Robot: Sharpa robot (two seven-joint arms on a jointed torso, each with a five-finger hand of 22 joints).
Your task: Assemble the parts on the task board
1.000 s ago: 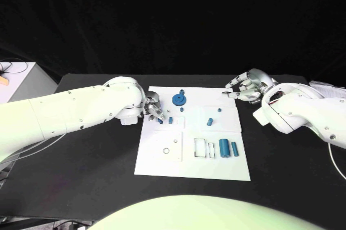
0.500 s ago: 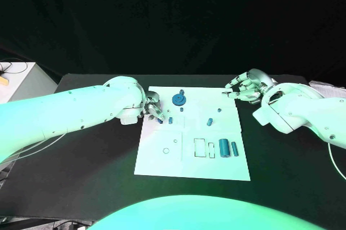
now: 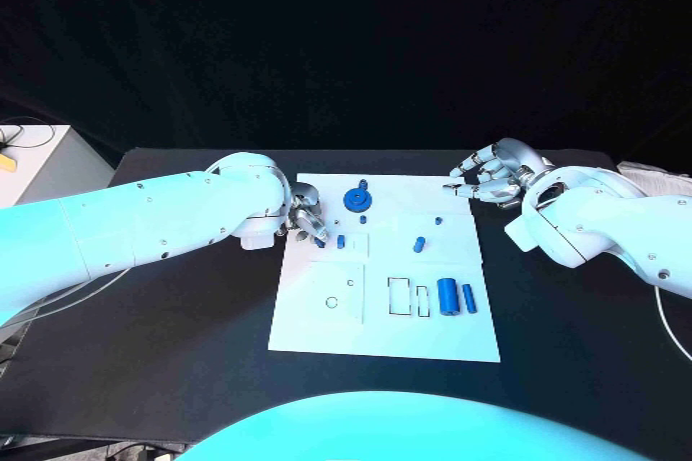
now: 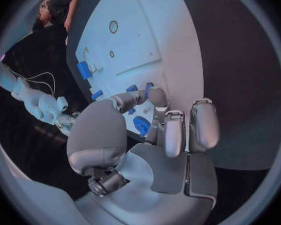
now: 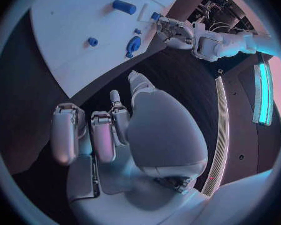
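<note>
— Where are the little blue pieces?

— They lie on the white board (image 3: pixel 382 331), which sits flat in the middle of the black counter (image 3: pixel 173 321). Near the far edge of the board there is a round blue wheel (image 3: pixel 358 198) with a small blue peg (image 3: pixel 364 220) just beside it. A short blue pin (image 3: pixel 420 245) lies alone near the middle. Closer to us, a fat blue roll (image 3: pixel 449 295) and a thin blue stick (image 3: pixel 469 298) lie side by side, next to two box-shaped slots (image 3: pixel 400 295).

— What is the left hand doing?

— The left hand (image 3: pixel 306 222) is down over the left edge of the board, just beside the wheel. Its fingers (image 4: pixel 158 98) are bent toward a small blue piece (image 3: pixel 340 241) that stands there. In the camera on that wrist, blue bits (image 4: pixel 141 126) show between the fingertips, but I cannot tell if the fingers grip one or only touch it.

— And the right hand?

— The right hand (image 3: pixel 488 177) is at the far right corner of the board, over the black counter, well apart from the pieces. Its fingers (image 5: pixel 104 135) are curled in toward the palm, and there is nothing in them.

— Is anything else around?

— A white box (image 3: pixel 32 166) with a wire stands off to the far left, beside the counter.
</note>
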